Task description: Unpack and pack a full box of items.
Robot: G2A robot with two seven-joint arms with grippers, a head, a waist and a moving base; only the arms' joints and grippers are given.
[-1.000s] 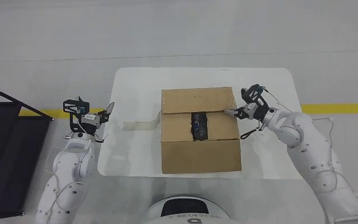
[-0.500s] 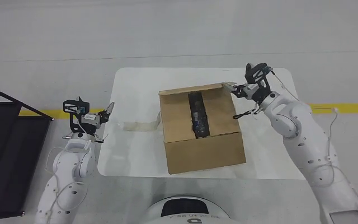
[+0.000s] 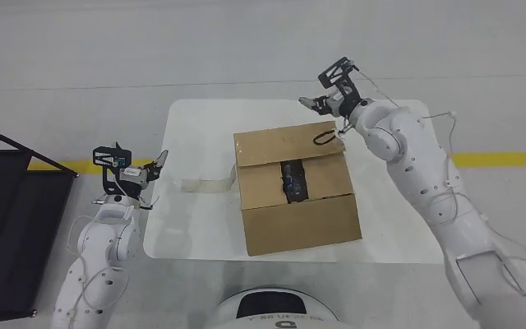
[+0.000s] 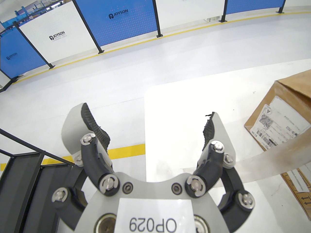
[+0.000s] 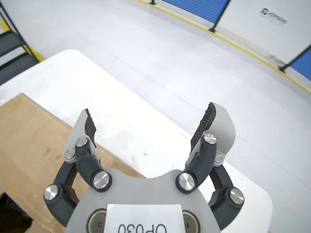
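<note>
With both pincers gaping empty, the left pincer (image 4: 148, 120) at the worktop's (image 3: 197, 230) left edge and the right pincer (image 5: 150, 120) just beyond the far flap (image 3: 283, 146), I judge the mid-worktop cardboard box (image 3: 296, 226) stiff-walled but floppy-flapped. I'd pinch a flap's free edge.

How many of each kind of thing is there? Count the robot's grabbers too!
box: 1
tape strip: 1
table: 1
grippers: 2, the left gripper and the right gripper, both open
dark things inside the box: too hidden to count
Total: 5, leaving those out
</note>
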